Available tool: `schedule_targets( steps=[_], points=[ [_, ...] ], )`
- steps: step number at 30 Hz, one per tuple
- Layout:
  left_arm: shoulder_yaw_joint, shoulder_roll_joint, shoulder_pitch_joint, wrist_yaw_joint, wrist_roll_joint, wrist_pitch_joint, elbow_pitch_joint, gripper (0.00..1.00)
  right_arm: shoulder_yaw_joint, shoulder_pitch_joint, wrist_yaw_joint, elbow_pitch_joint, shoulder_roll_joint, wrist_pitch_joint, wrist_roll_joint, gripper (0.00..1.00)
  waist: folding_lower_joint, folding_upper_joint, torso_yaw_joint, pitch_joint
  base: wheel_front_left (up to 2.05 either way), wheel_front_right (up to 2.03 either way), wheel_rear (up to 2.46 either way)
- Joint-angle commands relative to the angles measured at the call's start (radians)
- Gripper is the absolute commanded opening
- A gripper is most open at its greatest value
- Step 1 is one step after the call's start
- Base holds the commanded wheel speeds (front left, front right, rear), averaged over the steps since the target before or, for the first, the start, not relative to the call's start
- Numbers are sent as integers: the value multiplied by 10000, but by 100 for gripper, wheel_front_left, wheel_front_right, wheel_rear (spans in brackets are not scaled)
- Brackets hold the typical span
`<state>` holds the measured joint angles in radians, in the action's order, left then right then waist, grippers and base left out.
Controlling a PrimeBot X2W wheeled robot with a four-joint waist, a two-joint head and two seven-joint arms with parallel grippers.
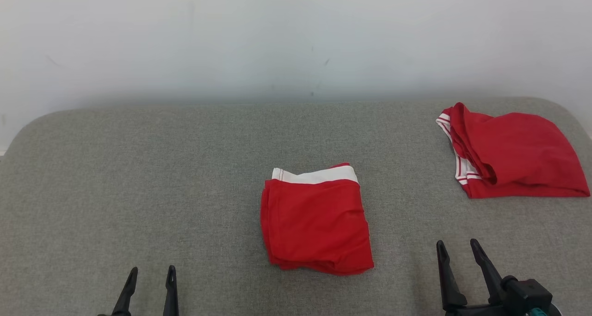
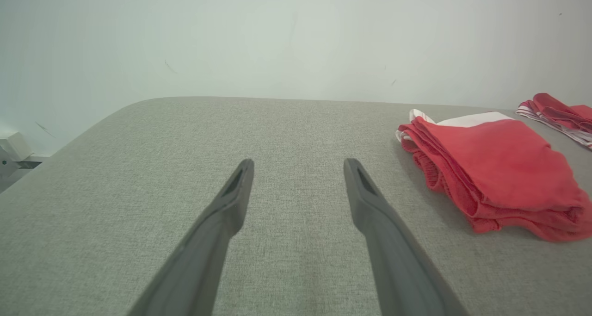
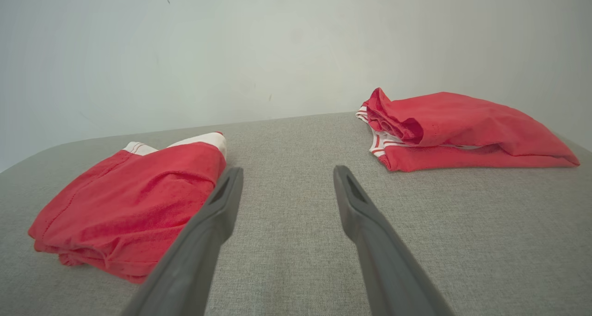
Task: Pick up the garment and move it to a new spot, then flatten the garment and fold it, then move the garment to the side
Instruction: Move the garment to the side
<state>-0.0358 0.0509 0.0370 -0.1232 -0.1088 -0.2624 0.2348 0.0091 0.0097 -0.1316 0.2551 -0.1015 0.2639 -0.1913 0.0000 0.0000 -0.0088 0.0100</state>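
A folded red garment (image 1: 317, 221) with a white waistband lies at the middle of the grey table (image 1: 138, 177); it also lies to the right in the left wrist view (image 2: 499, 168) and to the left in the right wrist view (image 3: 134, 200). My left gripper (image 1: 150, 279) stands open at the lower left, well clear of it, with nothing between its fingers (image 2: 236, 191). My right gripper (image 1: 458, 251) is open at the lower right, empty, its fingers (image 3: 351, 200) pointing at bare cloth between the two garments.
A second red garment (image 1: 513, 151) with white-striped trim lies loosely folded at the table's far right (image 3: 458, 128), near the rounded edge. A pale wall (image 1: 296, 38) rises behind the table. Bare grey surface spreads over the left half.
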Motion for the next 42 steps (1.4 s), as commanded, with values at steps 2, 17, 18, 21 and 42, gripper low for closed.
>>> schedule_targets(
  steps=[2,17,18,21,42],
  points=[
    [-22,-12,41,3,64,-24,-10,100,12,131,25,27,35,6,80,100,0,0,10,3,0,0,0],
    [265,-10,-169,-36,-14,-24,138,100,1139,-1480,27,858,-323,4,68,100,0,0,519,-4,0,0,0],
    [291,-10,-178,-38,-15,-24,151,100,1278,-1768,27,1020,-346,7,55,100,0,0,588,6,0,0,0],
    [411,-12,-187,-46,-42,-24,208,100,1632,-2565,25,1852,-427,4,-32,100,0,0,816,55,0,0,0],
    [757,-12,-531,-74,-289,-24,417,100,2278,-5798,27,8486,-124,-282,-1418,100,0,0,1992,479,0,0,0]
  ],
)
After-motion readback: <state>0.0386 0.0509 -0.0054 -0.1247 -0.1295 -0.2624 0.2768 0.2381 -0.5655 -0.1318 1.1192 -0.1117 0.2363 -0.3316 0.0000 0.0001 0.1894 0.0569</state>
